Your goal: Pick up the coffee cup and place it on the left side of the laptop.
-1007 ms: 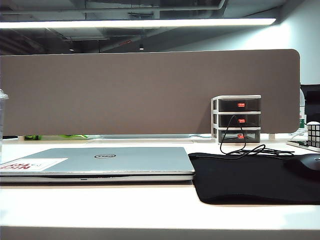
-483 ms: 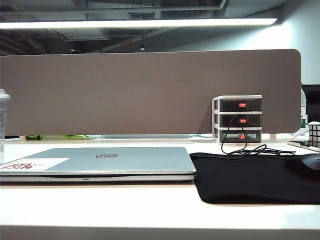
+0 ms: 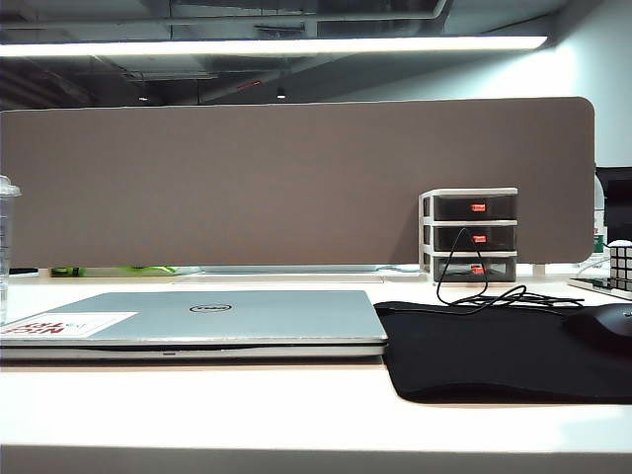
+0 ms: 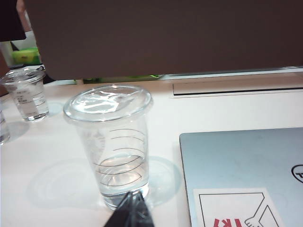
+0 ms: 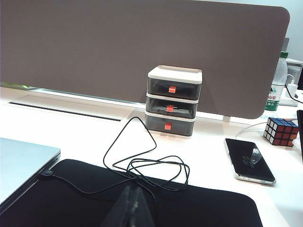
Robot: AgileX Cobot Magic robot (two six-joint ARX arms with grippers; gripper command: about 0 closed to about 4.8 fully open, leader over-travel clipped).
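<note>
The coffee cup [image 4: 110,142] is seen upright on the white desk [image 4: 57,175], just left of the closed laptop [image 4: 246,170]. The left gripper [image 4: 131,213], nearly closed, is pictured just before it; the right gripper [image 5: 130,208], fully closed, over the mouse pad [image 5: 142,203]. A drawer unit [image 5: 173,100] stands beyond.

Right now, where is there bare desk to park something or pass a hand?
Free: the strip in front of the laptop, and the patch between the coffee cup and a smaller cup. Crowded: right of the laptop, with mouse pad, cable, phone. Left gripper is nearly shut and right gripper is shut.
</note>
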